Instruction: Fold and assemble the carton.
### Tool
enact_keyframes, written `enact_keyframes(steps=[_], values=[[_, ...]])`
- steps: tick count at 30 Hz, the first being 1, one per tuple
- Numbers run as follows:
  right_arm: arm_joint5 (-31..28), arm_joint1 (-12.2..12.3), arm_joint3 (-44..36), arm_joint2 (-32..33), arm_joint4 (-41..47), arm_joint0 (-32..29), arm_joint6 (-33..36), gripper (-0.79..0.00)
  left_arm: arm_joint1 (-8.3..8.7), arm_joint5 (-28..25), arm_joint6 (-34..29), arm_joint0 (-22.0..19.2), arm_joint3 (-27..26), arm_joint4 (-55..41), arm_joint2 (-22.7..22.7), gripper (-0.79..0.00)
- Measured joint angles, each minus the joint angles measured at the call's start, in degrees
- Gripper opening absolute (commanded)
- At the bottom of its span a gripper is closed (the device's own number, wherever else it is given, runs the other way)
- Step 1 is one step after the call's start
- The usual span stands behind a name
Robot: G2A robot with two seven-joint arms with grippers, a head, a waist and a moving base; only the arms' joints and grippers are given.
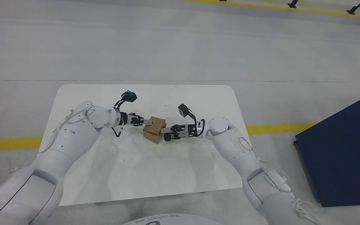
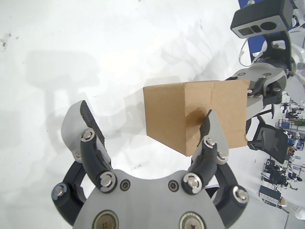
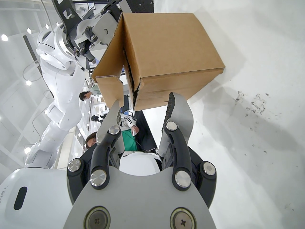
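carton [image 1: 153, 130]: brown, one flap [image 3: 107, 55] open, on table [image 1: 112, 180] | left gripper [image 2: 147, 108]: released, one fingertip [image 2: 209, 119] against carton | right gripper [image 3: 144, 99]: at flap end, grasp cannot be told

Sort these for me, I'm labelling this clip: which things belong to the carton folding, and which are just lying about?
In the job: brown cardboard carton; left gripper, open; right gripper, open; white table under the carton.
Just about: dark blue flat panel beside the table; yellow floor line.
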Motion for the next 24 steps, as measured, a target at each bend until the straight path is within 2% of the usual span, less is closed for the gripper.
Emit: enact_keyframes(steps=[24], values=[[-0.92,-0.46,2.86,-0.3,0.86,0.88,0.85,-0.406,-1.02,0.35,0.46,-0.66,1.73,1.62,0.62,0.0]])
